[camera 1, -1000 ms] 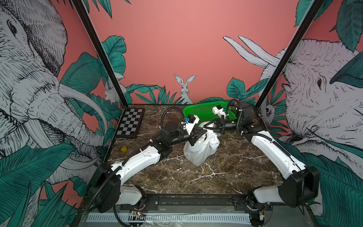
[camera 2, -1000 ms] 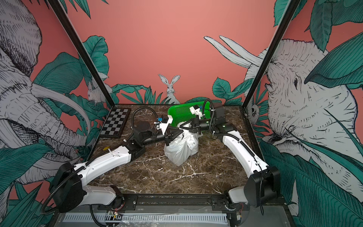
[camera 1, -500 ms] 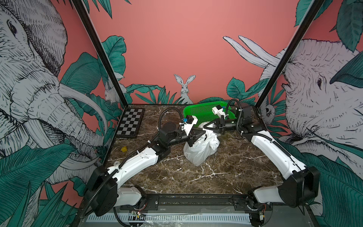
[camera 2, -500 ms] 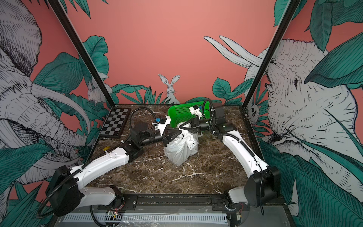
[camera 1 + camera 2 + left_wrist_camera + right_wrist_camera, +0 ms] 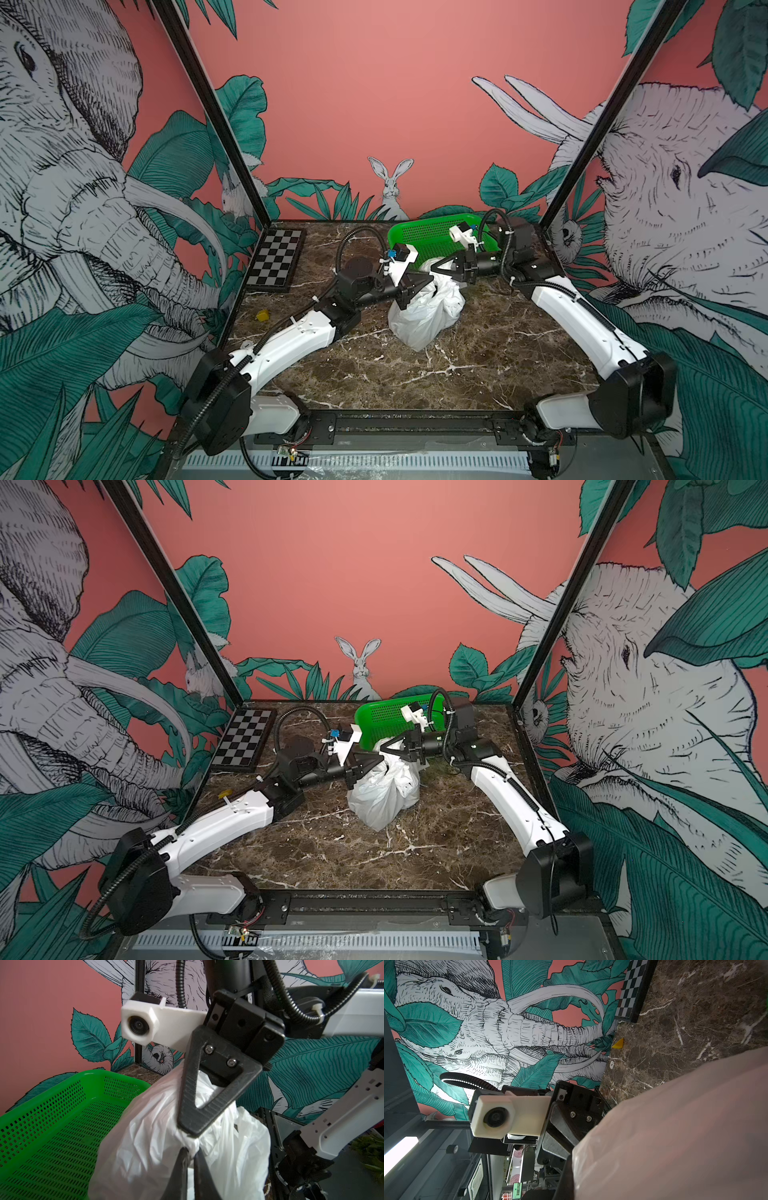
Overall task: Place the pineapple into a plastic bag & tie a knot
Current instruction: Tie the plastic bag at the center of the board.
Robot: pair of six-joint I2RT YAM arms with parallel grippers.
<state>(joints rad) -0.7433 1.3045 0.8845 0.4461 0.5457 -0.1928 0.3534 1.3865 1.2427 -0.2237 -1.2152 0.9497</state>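
Note:
The white crinkly plastic bag (image 5: 424,316) (image 5: 382,796) stands bulging in the middle of the marble table. The pineapple is hidden; I cannot see it through the plastic. My left gripper (image 5: 430,280) (image 5: 192,1150) comes in from the left and is shut on a bunched twist of plastic at the bag's top. My right gripper (image 5: 433,269) (image 5: 190,1134) meets it tip to tip from the right, shut on the same bunch. I cannot tell whether that bunch is a knot. In the right wrist view the bag (image 5: 675,1126) covers most of my jaws.
A green perforated basket (image 5: 432,237) (image 5: 52,1126) stands just behind the bag at the back wall. A chessboard (image 5: 276,259) lies at the back left. A small yellow piece (image 5: 262,316) sits near the left edge. Bare marble stretches in front of the bag.
My left gripper has shifted slightly at the bag's top. The bag and the right gripper keep their place.

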